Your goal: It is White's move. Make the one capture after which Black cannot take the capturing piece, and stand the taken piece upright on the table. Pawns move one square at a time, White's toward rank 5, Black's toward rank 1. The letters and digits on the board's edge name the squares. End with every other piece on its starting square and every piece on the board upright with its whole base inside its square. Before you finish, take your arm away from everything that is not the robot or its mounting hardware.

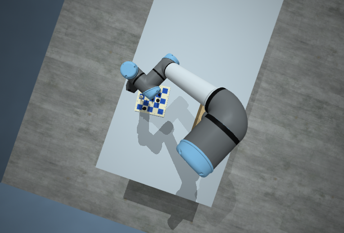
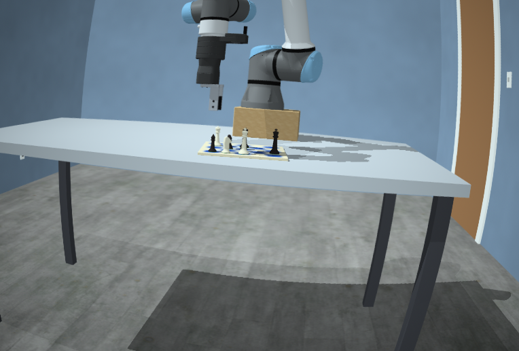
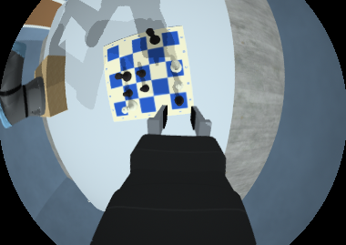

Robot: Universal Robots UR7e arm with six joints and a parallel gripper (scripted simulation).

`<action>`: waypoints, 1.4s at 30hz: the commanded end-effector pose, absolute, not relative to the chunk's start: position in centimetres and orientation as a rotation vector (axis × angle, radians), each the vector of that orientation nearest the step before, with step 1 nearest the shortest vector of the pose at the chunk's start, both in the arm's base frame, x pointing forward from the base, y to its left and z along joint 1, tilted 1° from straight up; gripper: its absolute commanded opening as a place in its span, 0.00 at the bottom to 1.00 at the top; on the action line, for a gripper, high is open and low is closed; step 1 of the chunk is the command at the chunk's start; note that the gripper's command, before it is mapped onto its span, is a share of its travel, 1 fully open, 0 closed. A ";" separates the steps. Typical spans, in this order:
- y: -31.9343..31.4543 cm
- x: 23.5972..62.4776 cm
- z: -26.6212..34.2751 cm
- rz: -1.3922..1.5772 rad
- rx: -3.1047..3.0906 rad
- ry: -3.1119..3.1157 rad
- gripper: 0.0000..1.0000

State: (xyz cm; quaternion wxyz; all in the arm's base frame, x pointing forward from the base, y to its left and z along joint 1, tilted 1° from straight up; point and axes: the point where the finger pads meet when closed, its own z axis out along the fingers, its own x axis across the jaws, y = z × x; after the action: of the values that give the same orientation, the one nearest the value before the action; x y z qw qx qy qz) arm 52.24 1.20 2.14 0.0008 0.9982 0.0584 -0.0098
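Note:
The board [image 1: 155,114] [image 2: 251,157] [image 3: 110,91] lies on the table. My gripper [image 2: 215,108] [image 3: 178,112] is open partway and empty, high above the table at one board edge. In the wrist view, a black piece [image 2: 212,145] [image 3: 179,100] stands in the corner square near the fingertips, with a white piece [image 2: 227,145] [image 3: 178,86] beside it and a tall white piece [image 1: 141,96] [image 2: 244,145] [image 3: 176,66] beyond. A tall black piece [image 1: 144,108] [image 2: 275,145] [image 3: 155,39] stands at the far edge. Another white piece [image 2: 217,135] [image 3: 132,105] stands at the opposite corner. All look upright.
More black pieces stand near the board's middle and robot side, including one black piece [image 1: 157,100] [image 3: 127,76] and another black piece [image 3: 144,88]. The wooden block [image 2: 266,123] [image 3: 55,85] under the arm's base stands behind the board. The table [image 1: 216,29] [image 2: 147,145] extends around the board.

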 end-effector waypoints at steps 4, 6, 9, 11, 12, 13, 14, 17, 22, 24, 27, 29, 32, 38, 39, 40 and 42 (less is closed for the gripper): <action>1.2 52.3 2.1 -0.028 3.134 0.183 0.73; 1.2 52.3 1.9 -0.028 3.134 0.183 0.73; 1.2 52.3 1.8 -0.028 3.134 0.183 0.73; 1.2 52.3 1.7 -0.028 3.134 0.183 0.73; 1.2 52.3 1.6 -0.028 3.134 0.183 0.73; 1.2 52.3 1.5 -0.028 3.134 0.183 0.73; 1.2 52.3 1.4 -0.028 3.134 0.183 0.73; 1.2 52.3 1.0 -0.028 3.134 0.183 0.73; 1.2 52.3 0.3 -0.028 3.134 0.183 0.73; 1.2 52.2 0.0 -0.028 3.134 0.183 0.73; 1.2 52.2 -0.2 -0.028 3.134 0.183 0.73; 1.2 52.2 -0.5 -0.028 3.134 0.183 0.73; 1.2 52.2 -1.0 -0.028 3.134 0.183 0.73; 1.2 52.2 -1.9 -0.028 3.134 0.183 0.73; 1.2 52.2 -2.0 -0.028 3.134 0.183 0.73; 1.2 52.2 -2.1 -0.028 3.134 0.183 0.73; 1.2 52.2 -2.3 -0.028 3.134 0.183 0.73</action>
State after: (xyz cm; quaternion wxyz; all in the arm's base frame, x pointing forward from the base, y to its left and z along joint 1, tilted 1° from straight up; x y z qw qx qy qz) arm 52.15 1.24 -1.78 0.0008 0.9983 0.0583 -0.0100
